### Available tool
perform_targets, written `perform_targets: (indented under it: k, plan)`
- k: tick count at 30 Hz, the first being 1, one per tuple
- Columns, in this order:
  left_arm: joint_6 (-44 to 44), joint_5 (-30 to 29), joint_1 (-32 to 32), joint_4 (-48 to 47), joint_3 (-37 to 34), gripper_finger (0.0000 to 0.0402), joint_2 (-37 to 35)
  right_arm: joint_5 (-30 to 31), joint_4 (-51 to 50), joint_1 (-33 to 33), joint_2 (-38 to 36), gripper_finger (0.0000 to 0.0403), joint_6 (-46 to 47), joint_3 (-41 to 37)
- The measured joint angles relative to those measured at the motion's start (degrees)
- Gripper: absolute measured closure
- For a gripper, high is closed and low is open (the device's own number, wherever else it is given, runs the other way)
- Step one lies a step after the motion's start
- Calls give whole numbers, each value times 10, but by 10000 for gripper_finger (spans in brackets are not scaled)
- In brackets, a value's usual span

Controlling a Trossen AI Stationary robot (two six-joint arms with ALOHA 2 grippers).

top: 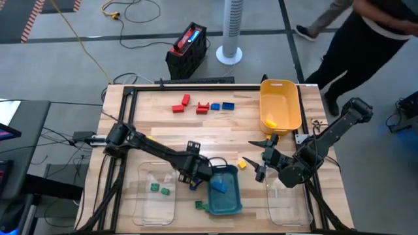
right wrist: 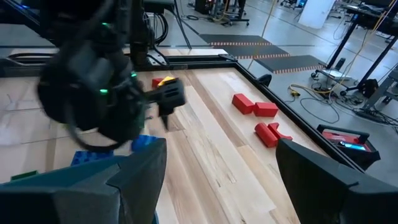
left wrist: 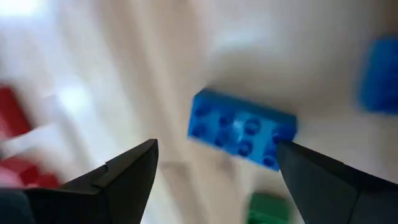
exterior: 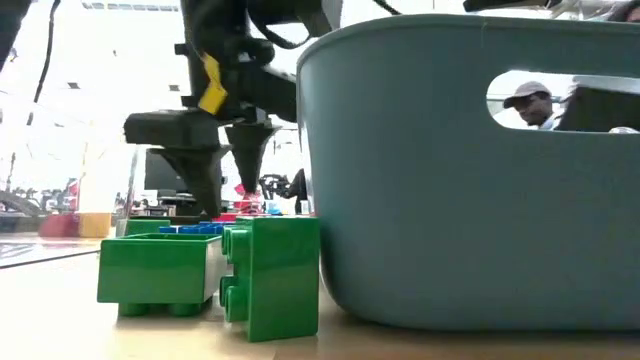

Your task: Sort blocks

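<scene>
Blue block (left wrist: 241,129) lies beneath the open left pincer (left wrist: 214,163).

The pale wooden plank tabletop (top: 215,140), edged by a dark metal frame (top: 189,87), stands on a smooth grey concrete floor (top: 78,39). On the floor at twelve o'clock from the tabletop stands a white perforated tower fan (top: 231,29), and at eleven o'clock a black crate with a red unit (top: 187,49). A yellow cable (top: 98,62) trails across the floor at ten o'clock. A person in dark clothes (top: 366,36) stands at two o'clock. In the low view the room behind is brightly lit.
</scene>
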Motion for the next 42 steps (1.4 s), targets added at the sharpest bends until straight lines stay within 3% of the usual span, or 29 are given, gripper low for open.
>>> perform_targets:
  k: [5,8,18,26,37,42]
  plan:
    - [15,-58,51,-12,0,80,0,-1,0,2,0,88,0,0]
    - [19,-53,81,-23,0,90,-1,-1,0,2,0,88,0,0]
    - [-22,143,103,-8,0,124,-70,-3,-6,1,0,88,0,0]
    - [-27,227,104,60,-28,123,-58,-3,-7,5,0,88,2,0]
    - [-12,195,106,61,-28,123,-16,-3,-8,5,0,88,3,0]
    - [23,93,113,22,-28,123,-6,-3,-9,5,0,88,4,0]
